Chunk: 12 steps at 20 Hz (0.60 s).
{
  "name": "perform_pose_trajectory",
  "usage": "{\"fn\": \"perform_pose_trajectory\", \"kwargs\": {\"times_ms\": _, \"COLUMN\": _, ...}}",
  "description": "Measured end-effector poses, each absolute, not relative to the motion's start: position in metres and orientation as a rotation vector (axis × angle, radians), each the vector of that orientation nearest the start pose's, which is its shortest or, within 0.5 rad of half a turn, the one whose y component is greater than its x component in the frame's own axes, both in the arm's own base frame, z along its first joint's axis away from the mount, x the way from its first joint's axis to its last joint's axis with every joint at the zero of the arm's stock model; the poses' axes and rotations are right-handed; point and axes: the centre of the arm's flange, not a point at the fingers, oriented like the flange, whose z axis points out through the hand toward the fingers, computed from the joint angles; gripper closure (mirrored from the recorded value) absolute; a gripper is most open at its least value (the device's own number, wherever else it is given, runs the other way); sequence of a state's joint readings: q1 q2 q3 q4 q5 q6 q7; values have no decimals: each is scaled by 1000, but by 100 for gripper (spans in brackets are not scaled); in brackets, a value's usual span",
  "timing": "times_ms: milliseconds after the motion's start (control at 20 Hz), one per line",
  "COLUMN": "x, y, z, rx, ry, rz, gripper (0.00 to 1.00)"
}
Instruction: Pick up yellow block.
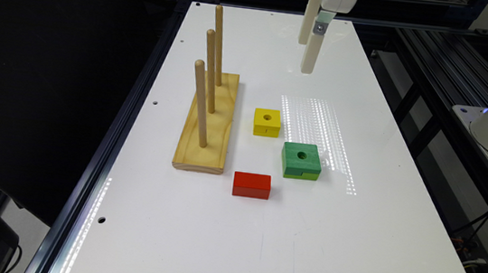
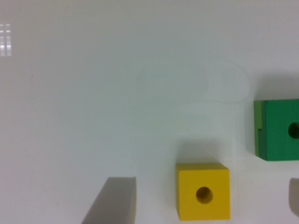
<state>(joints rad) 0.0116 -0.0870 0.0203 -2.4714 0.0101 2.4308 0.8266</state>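
three blocks on the white table (image 1: 351, 238), and the one that matters, the yellow block (image 1: 267, 122), sits flat with its hole facing up, untouched. from the yellow one, the green block (image 1: 301, 160) lies near at about four o'clock in the exterior view, the red block (image 1: 251, 185) a bit further at six o'clock, and the wooden peg stand (image 1: 208, 126) sits just beside at nine o'clock.

the gripper (image 1: 306, 56) hangs high above the table, off at about one o'clock from the yellow block and well apart from it. in the wrist view the fingers (image 2: 114, 200) are spread wide, nothing held, with the yellow block (image 2: 203, 197) sitting between them, nearer one side than the other, and the green block (image 2: 278, 129) near the frame edge.

now the risks. come down off-centre and one finger could land on top of the block instead of beside it, or shove it sideways towards the peg stand. the green neighbour looks near enough that a wide-open finger could clip it on the descent. close too high and the pads may only catch the top edge, so the block could twist out.
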Motion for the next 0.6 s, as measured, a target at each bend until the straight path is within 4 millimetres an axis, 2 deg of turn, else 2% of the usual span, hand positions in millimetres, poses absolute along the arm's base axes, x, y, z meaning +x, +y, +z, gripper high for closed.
{"fn": "perform_pose_trajectory", "kwargs": {"times_ms": 300, "x": 485, "y": 16, "z": 322, "rx": -2873, "ry": 1218, "rz": -47, "gripper": 0}}
{"fn": "perform_pose_trajectory", "kwargs": {"times_ms": 600, "x": 491, "y": 16, "z": 286, "rx": -2877, "ry": 1221, "rz": -27, "gripper": 0}}
